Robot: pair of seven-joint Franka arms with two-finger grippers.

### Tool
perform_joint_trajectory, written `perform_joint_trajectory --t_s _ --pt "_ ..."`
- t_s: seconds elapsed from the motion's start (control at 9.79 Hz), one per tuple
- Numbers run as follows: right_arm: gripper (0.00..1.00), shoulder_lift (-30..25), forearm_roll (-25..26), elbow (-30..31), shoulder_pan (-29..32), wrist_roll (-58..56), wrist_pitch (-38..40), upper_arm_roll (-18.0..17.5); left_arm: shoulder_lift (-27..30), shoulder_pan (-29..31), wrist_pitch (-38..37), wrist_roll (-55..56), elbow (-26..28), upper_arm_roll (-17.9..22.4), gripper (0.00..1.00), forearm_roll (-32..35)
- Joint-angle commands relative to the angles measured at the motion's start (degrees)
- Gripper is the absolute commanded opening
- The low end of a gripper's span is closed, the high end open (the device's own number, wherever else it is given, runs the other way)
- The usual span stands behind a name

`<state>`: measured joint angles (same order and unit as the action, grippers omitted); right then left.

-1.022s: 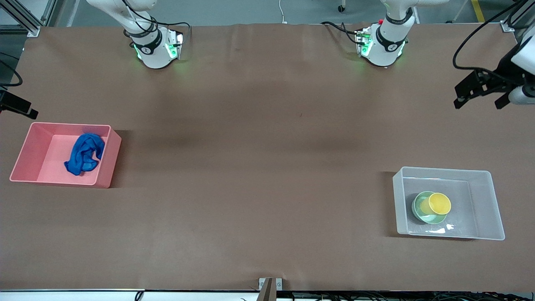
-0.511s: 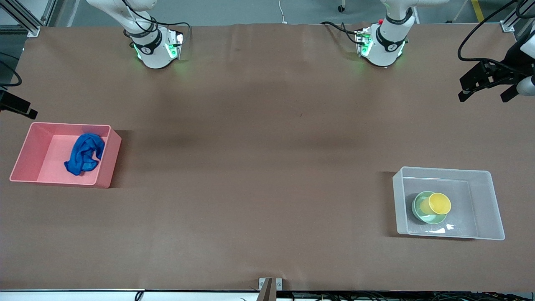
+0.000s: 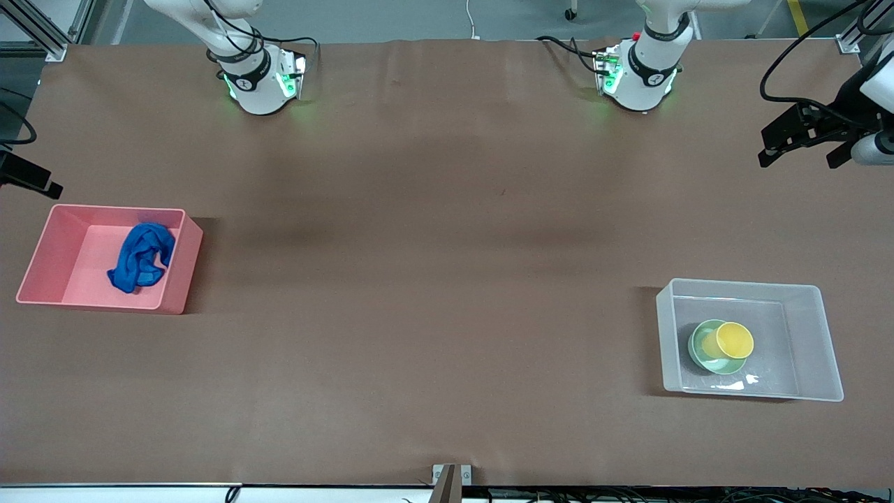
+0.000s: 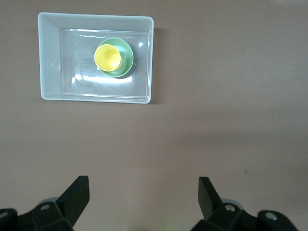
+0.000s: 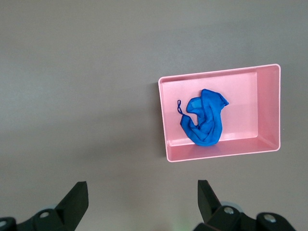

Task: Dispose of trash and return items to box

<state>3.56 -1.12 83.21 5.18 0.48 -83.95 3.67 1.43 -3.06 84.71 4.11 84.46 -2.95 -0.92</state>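
Observation:
The blue cloth rag [image 3: 142, 257] [image 5: 206, 120] lies crumpled in the pink bin [image 3: 183, 274] [image 5: 221, 154] at the right arm's end of the table. The yellow cup [image 3: 735, 340] [image 4: 107, 57] sits in the mint-green bowl [image 3: 698, 347] [image 4: 127, 60], and both are inside the clear box [image 3: 740, 283] [image 4: 96, 17] at the left arm's end. High over bare table at its own end, my left gripper [image 3: 800, 159] [image 4: 143, 183] is open and empty. My right gripper [image 5: 142, 185] hangs open and empty above bare table beside the pink bin.
Brown table covering [image 3: 447, 279] spreads between the two bins. Both arm bases [image 3: 262, 80] [image 3: 639, 73] stand along the edge farthest from the front camera. A small metal bracket [image 3: 451, 475] sits at the nearest table edge.
My left gripper has drifted slightly toward the bases' side of the table. The bins, the cloth, the cup and the bowl have not moved.

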Motion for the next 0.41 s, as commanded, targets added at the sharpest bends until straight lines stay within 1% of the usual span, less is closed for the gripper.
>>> perform_joint_trajectory --t_s 0.0,0.31 --pt "1.0 -0.93 0.33 0.9 0.27 -0.57 0.1 -0.15 -0.81 0.24 -1.3 -1.82 0.53 -0.03 1.0 -0.14" --pt "1.0 -0.93 0.33 0.9 0.36 -0.66 0.01 -0.15 -0.81 0.24 -1.74 -2.27 0.45 -0.03 1.0 -0.05"
